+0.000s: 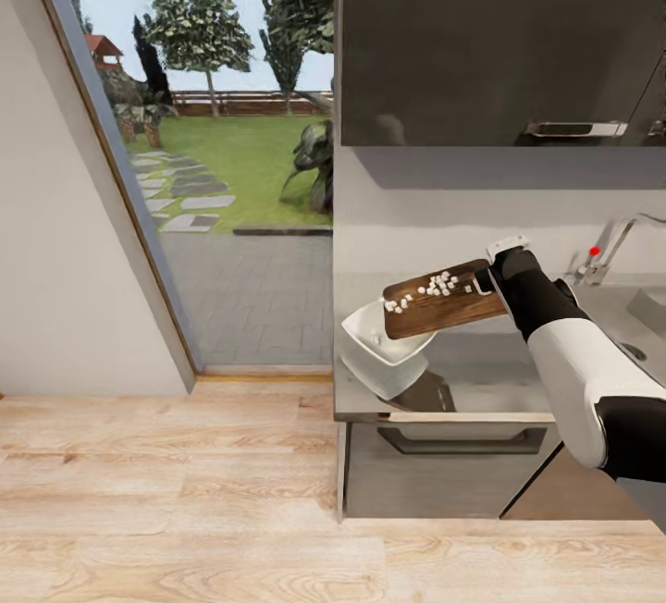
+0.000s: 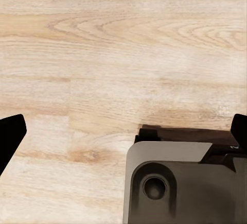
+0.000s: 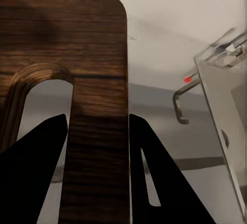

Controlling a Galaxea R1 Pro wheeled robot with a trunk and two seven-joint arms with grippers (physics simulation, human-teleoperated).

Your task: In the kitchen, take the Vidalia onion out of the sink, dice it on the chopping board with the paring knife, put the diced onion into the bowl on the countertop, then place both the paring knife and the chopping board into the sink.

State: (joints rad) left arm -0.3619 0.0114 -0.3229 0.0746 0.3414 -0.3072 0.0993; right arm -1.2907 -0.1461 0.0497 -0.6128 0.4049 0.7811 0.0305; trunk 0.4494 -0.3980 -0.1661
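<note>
White dice (image 1: 433, 287) lie on the chopping board (image 1: 444, 300) pinched by the right end effector (image 1: 487, 282), tipping toward the bowl (image 1: 381, 341) beyond it.

I see a dark brown, streaky-grained board (image 1: 442, 302) dotted with whitish onion bits (image 1: 433, 287), a glossy white bowl (image 1: 377, 344), a grey table (image 1: 481, 390) edged in light wood, a red tap knob (image 1: 594, 251), and a pale wood-grain floor (image 2: 103, 54).
</note>
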